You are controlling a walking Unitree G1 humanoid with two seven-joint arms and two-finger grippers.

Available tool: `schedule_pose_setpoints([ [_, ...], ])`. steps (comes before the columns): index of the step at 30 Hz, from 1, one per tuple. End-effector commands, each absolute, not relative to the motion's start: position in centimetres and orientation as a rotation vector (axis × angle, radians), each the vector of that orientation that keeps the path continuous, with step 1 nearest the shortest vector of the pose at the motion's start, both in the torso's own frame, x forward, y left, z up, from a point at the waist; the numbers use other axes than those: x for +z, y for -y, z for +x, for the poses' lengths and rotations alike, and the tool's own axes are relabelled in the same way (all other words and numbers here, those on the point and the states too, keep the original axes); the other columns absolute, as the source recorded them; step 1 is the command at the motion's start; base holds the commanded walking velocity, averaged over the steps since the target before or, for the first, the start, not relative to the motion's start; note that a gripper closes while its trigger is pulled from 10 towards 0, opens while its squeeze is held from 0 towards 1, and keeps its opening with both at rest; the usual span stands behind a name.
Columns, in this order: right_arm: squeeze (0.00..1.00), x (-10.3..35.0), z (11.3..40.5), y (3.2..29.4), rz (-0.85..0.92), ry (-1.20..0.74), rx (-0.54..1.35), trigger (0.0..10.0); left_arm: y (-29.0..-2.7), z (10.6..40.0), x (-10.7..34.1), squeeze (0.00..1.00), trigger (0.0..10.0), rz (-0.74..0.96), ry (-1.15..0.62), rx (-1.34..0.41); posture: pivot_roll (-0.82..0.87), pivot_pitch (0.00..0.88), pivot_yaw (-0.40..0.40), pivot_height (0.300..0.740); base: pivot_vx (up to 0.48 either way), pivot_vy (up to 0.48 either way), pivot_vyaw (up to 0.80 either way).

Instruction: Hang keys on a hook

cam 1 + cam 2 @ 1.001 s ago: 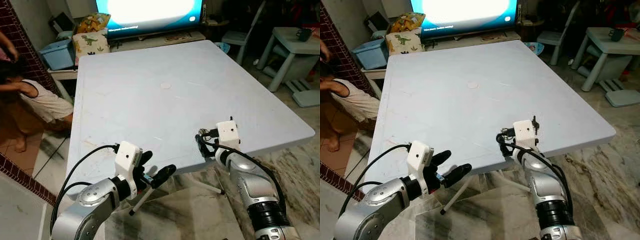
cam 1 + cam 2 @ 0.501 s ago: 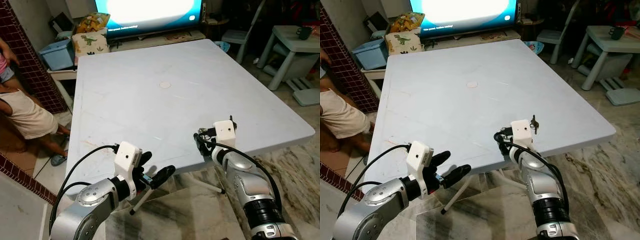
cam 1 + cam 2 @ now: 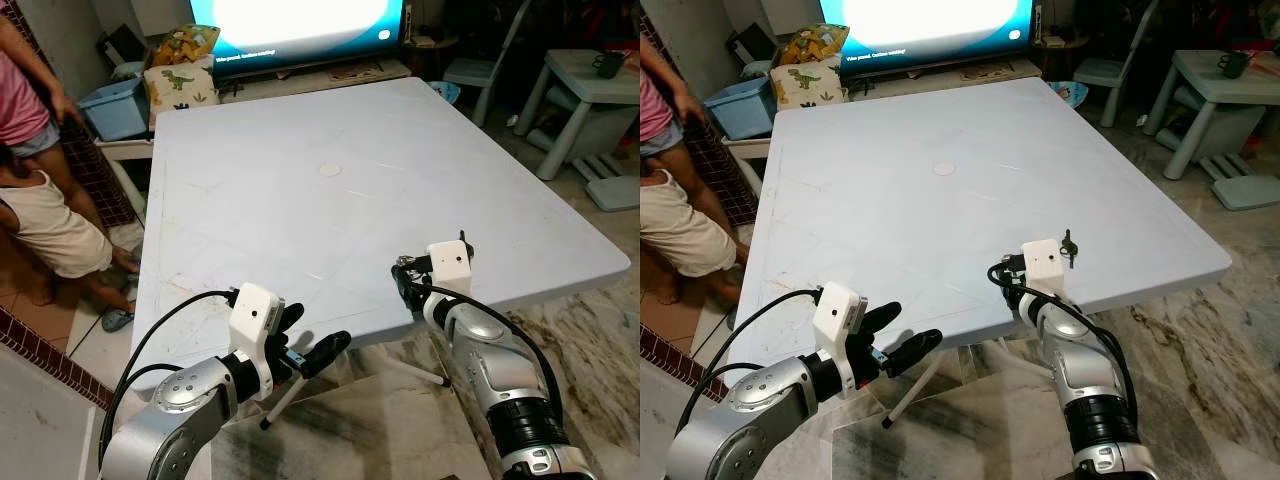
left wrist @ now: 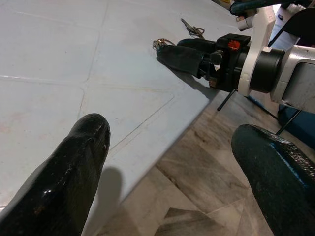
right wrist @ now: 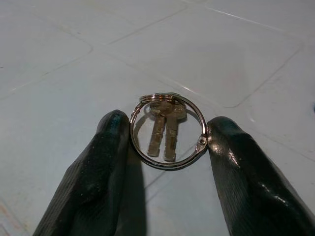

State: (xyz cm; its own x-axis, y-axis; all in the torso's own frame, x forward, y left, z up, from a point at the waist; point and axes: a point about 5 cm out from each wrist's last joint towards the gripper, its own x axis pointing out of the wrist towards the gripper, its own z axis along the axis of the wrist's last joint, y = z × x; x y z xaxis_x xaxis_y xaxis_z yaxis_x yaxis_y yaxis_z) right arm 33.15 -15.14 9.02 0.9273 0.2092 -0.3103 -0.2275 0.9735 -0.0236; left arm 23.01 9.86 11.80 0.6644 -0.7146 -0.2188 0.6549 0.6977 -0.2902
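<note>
Standing now beside the table [image 3: 250,180], a person [image 3: 30,110]; right gripper [image 5: 167,142] jaws clasp the keys [image 5: 165,130].

keys [image 5: 166,129] on table [image 3: 300,190] — between right gripper [image 5: 167,142] fingers [image 5: 114,142]

- A large pale grey-blue plastic table [image 3: 330,120] with faint scuffs and a small white round disc [image 3: 330,171] near its middle.
- A lit television screen [image 3: 300,20] beyond the far edge.
- A dinosaur-print cushion [image 3: 182,82] beside a light blue plastic storage box [image 3: 115,106].
- A pale child-sized table [image 3: 590,90] carrying a dark mug [image 3: 609,66].
- Two people [image 3: 40,190] standing at the left.
- A marble-patterned floor [image 3: 590,330].
</note>
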Motion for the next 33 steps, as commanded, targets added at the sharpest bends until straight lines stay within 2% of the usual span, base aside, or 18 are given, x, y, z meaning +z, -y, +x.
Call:
schedule_pose_setpoints([
  [1, 0.00, 8.7, 33.2, 14.4, -0.067, -0.326, 0.255, 0.0, -9.8, 22.8, 12.1, 0.00, 10.0, -0.172, -0.323, -0.787, 0.05, 0.064, 0.062, 0.740, 0.000, 0.000, 0.00],
  [12, 0.00, 9.5, 33.5, 14.6, -0.095, -0.277, 0.221, 0.0, -9.8, 22.8, 12.1, 0.00, 10.0, -0.167, -0.319, -0.788, 0.05, 0.064, 0.062, 0.740, 0.000, 0.000, 0.00],
  [17, 0.00, 11.1, 33.9, 14.6, -0.164, -0.181, 0.204, 0.0, -9.8, 22.9, 12.1, 0.00, 10.0, -0.164, -0.318, -0.787, 0.05, 0.060, 0.063, 0.740, 0.000, 0.000, 0.00],
  [18, 0.00, 11.4, 33.8, 14.4, -0.197, -0.164, 0.204, 1.3, -9.8, 22.9, 12.1, 0.00, 10.0, -0.161, -0.317, -0.787, 0.05, 0.060, 0.063, 0.740, 0.000, 0.000, 0.00],
  [19, 0.00, 11.4, 33.8, 14.3, -0.207, -0.164, 0.207, 3.5, -9.8, 22.9, 12.1, 0.00, 10.0, -0.160, -0.317, -0.788, 0.05, 0.060, 0.063, 0.740, 0.000, 0.000, 0.00],
  [20, 0.00, 11.3, 33.7, 14.3, -0.212, -0.165, 0.209, 3.5, -9.8, 22.9, 12.1, 0.00, 10.0, -0.160, -0.317, -0.788, 0.05, 0.060, 0.063, 0.740, 0.000, 0.000, 0.00],
  [21, 0.00, 11.1, 33.5, 14.2, -0.216, -0.180, 0.210, 8.7, -9.8, 22.9, 12.1, 0.00, 10.0, -0.158, -0.316, -0.788, 0.05, 0.060, 0.063, 0.740, 0.000, 0.000, 0.00],
  [22, 0.00, 11.1, 33.5, 14.2, -0.216, -0.180, 0.210, 8.7, -9.8, 22.9, 12.1, 0.00, 10.0, -0.158, -0.316, -0.788, 0.05, 0.060, 0.063, 0.740, 0.000, 0.000, 0.00],
  [23, 0.00, 10.9, 33.4, 14.1, -0.219, -0.187, 0.209, 10.0, -9.8, 22.9, 12.1, 0.00, 10.0, -0.157, -0.316, -0.788, 0.05, 0.058, 0.062, 0.740, 0.000, 0.000, 0.00],
  [26, 0.00, 10.4, 33.1, 13.8, -0.227, -0.199, 0.221, 10.0, -9.8, 23.0, 12.1, 0.00, 10.0, -0.154, -0.315, -0.788, 0.05, 0.058, 0.062, 0.740, 0.000, 0.000, 0.00],
  [27, 0.22, 10.4, 33.0, 13.8, -0.227, -0.198, 0.226, 10.0, -9.8, 23.0, 12.1, 0.00, 10.0, -0.153, -0.315, -0.788, 0.05, 0.058, 0.062, 0.740, 0.000, 0.000, 0.00],
  [28, 0.57, 10.4, 33.0, 13.7, -0.228, -0.197, 0.228, 10.0, -9.8, 23.0, 12.1, 0.00, 10.0, -0.153, -0.315, -0.789, 0.05, 0.058, 0.062, 0.740, 0.000, 0.000, 0.00],
  [29, 0.57, 10.4, 33.0, 13.7, -0.228, -0.197, 0.228, 10.0, -9.8, 23.0, 12.1, 0.00, 10.0, -0.153, -0.315, -0.789, 0.05, 0.058, 0.062, 0.740, 0.000, 0.000, 0.00],
  [30, 0.86, 10.4, 33.0, 13.7, -0.230, -0.195, 0.227, 10.0, -9.8, 23.0, 12.1, 0.00, 10.0, -0.152, -0.315, -0.788, 0.05, 0.058, 0.064, 0.740, 0.000, 0.000, 0.00],
  [31, 1.00, 10.5, 33.1, 13.7, -0.236, -0.192, 0.221, 10.0, -9.8, 23.0, 12.1, 0.00, 10.0, -0.151, -0.315, -0.788, 0.05, 0.058, 0.064, 0.740, 0.000, 0.000, 0.00],
  [32, 1.00, 10.5, 33.1, 13.7, -0.236, -0.192, 0.221, 10.0, -9.8, 23.0, 12.1, 0.00, 10.0, -0.151, -0.315, -0.788, 0.05, 0.058, 0.064, 0.740, 0.000, 0.000, 0.00],
  [33, 0.95, 10.6, 33.2, 13.8, -0.243, -0.191, 0.219, 10.0, -9.8, 23.0, 12.0, 0.00, 10.0, -0.150, -0.315, -0.789, 0.05, 0.058, 0.064, 0.740, 0.000, 0.000, 0.00],
])
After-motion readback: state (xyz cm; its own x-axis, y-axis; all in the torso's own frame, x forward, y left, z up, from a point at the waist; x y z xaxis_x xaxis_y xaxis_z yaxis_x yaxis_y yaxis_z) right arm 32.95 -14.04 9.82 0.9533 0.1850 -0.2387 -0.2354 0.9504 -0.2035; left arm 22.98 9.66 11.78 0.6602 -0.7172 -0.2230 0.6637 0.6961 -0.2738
